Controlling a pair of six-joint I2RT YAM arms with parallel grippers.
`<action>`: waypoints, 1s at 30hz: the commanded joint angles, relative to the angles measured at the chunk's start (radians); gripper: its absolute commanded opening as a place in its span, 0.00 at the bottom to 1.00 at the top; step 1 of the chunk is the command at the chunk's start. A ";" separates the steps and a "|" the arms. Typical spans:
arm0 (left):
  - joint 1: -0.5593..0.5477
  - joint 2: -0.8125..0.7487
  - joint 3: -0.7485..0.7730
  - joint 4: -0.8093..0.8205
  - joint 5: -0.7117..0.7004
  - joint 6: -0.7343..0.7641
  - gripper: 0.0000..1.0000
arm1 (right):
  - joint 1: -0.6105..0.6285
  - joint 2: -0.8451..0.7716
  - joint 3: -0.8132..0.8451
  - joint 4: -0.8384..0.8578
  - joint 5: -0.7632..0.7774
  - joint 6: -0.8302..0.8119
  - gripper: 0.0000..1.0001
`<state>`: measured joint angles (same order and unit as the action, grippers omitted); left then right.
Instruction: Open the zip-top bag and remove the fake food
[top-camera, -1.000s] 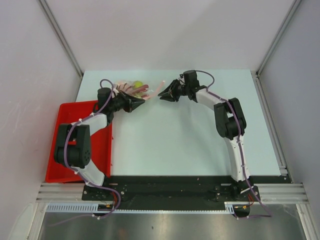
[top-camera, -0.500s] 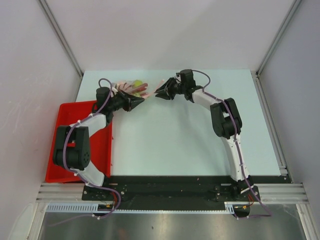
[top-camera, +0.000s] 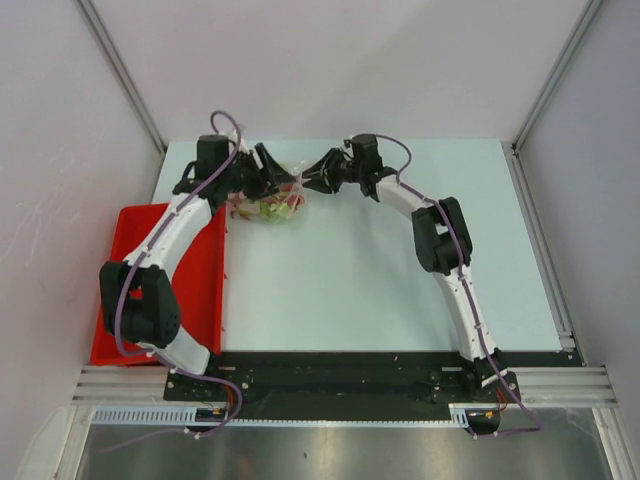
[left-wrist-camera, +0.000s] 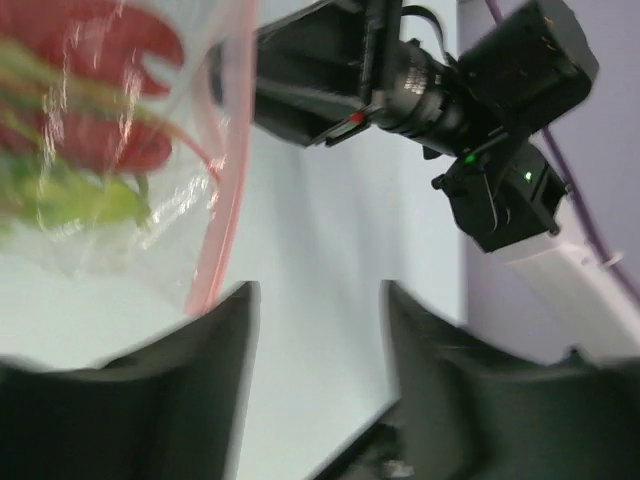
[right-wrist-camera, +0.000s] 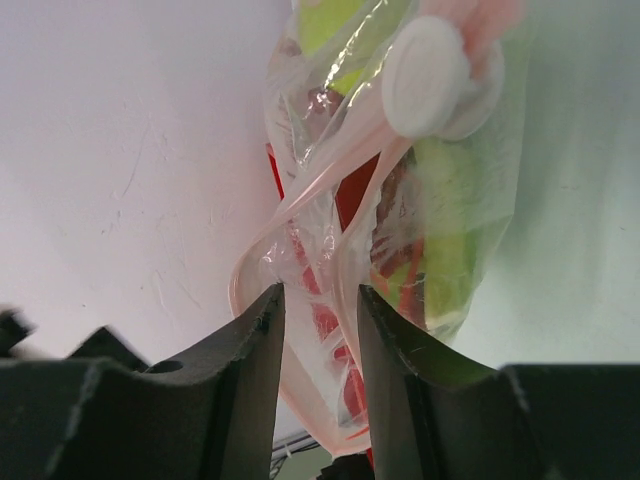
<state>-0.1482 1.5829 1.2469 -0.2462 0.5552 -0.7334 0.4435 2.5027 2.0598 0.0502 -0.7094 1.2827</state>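
The zip-top bag (top-camera: 272, 207) lies on the table at the far left, clear and crinkly, with a pink zip strip. Through it shows the fake food: a red lobster (left-wrist-camera: 100, 40), green pieces (left-wrist-camera: 90, 200) and a pale round stalk end (right-wrist-camera: 425, 75). My left gripper (top-camera: 275, 170) hovers just beyond the bag, open, with only bare table between its fingers (left-wrist-camera: 320, 300). My right gripper (top-camera: 308, 182) is at the bag's right end. Its fingers stand apart, and the bag's loose pink mouth (right-wrist-camera: 330, 250) passes between them (right-wrist-camera: 318, 295) without being pinched.
A red tray (top-camera: 140, 290) sits off the table's left edge, beside the left arm. White walls close in the far side and both sides. The right gripper's black body (left-wrist-camera: 330, 80) shows close ahead in the left wrist view.
My left gripper has opened, let go of the bag and swung farther back. The bag now lies lower on the table. My right gripper has moved left and widened slightly.
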 joint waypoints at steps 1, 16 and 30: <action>-0.074 0.017 0.202 -0.237 -0.180 0.325 0.74 | 0.004 -0.005 0.049 -0.003 -0.024 -0.009 0.40; -0.226 0.399 0.589 -0.450 -0.532 0.539 0.70 | -0.011 -0.019 0.003 -0.096 -0.015 -0.065 0.37; -0.228 0.491 0.640 -0.424 -0.538 0.537 0.49 | -0.005 -0.044 -0.052 -0.070 -0.016 -0.049 0.35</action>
<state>-0.3775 2.0407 1.8118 -0.6777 0.0284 -0.2207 0.4343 2.5042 2.0113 -0.0330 -0.7143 1.2304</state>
